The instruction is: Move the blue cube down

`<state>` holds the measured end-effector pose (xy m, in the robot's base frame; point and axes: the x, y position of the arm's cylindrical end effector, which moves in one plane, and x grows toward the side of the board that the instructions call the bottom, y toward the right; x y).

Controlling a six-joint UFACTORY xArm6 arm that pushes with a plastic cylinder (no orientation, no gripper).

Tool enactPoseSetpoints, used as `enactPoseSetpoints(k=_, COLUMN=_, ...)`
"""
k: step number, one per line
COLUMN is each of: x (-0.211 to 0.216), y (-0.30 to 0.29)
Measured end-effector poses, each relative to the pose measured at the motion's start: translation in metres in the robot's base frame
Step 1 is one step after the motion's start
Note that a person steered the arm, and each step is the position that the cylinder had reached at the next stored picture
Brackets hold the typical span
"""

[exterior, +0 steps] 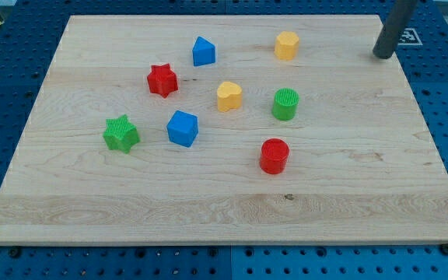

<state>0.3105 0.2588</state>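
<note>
The blue cube (183, 128) sits left of the board's middle, between the green star (120, 134) and the red cylinder (274, 155). My tip (382, 56) is at the board's upper right edge, far to the right of and above the blue cube, touching no block. The rod rises out of the view's top.
A blue house-shaped block (203, 51) and a yellow hexagon (286, 46) lie near the view's top. A red star (162, 80), a yellow heart (229, 96) and a green cylinder (285, 103) lie mid-board. The wooden board (224, 210) rests on a blue perforated table.
</note>
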Motion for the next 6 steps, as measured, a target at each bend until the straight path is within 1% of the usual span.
enactPoseSetpoints(k=2, x=0.042, y=-0.108)
enactPoseSetpoints(k=4, x=0.043, y=-0.234)
enactPoseSetpoints(k=5, x=0.046, y=-0.281)
enactPoseSetpoints(k=6, x=0.075, y=-0.297)
